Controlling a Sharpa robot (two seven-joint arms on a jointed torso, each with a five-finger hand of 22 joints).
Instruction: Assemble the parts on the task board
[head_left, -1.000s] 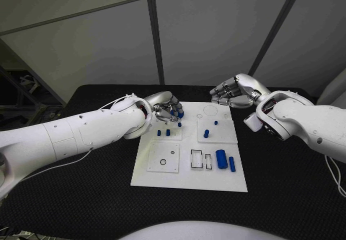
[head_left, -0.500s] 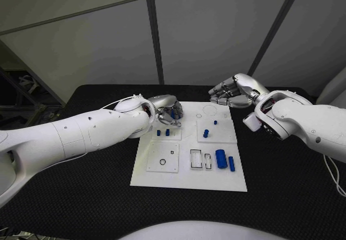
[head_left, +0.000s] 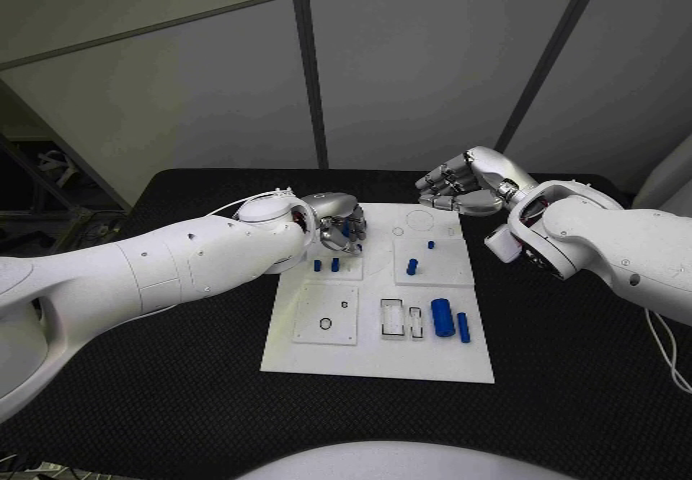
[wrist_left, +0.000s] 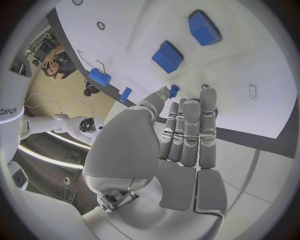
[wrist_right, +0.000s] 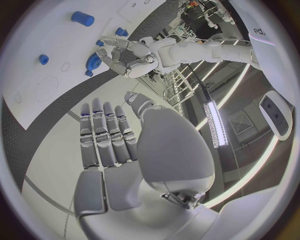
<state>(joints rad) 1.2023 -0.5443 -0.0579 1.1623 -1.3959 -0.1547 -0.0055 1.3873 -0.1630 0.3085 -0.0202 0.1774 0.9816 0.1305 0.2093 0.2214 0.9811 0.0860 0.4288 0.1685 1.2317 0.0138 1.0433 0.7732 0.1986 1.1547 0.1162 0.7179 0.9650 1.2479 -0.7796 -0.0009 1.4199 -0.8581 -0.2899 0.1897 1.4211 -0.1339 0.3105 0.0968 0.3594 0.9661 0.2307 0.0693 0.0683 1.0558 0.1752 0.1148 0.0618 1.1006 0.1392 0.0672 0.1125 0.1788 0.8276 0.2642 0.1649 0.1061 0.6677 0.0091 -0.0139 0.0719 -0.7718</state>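
Our left hand (head_left: 336, 228) is low over the 11 o'clock part of the task board (head_left: 378, 363). We cannot tell if its fingertips (wrist_left: 208, 95) pinch a small blue part (wrist_left: 174, 90). Our right hand (head_left: 462, 185) waits at 1 o'clock, fingers curled, holding nothing. We think we are picking that part. Next we must grip it snugly and lift.

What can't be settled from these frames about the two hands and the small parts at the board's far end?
- Head view: the left hand covers the far-left corner of the task board; whether it holds a part is hidden by its own fingers.
- Left wrist view: a small blue part shows at the fingertips; contact is too small to judge.
- Head view: the right hand is seen from behind; its palm is hidden.
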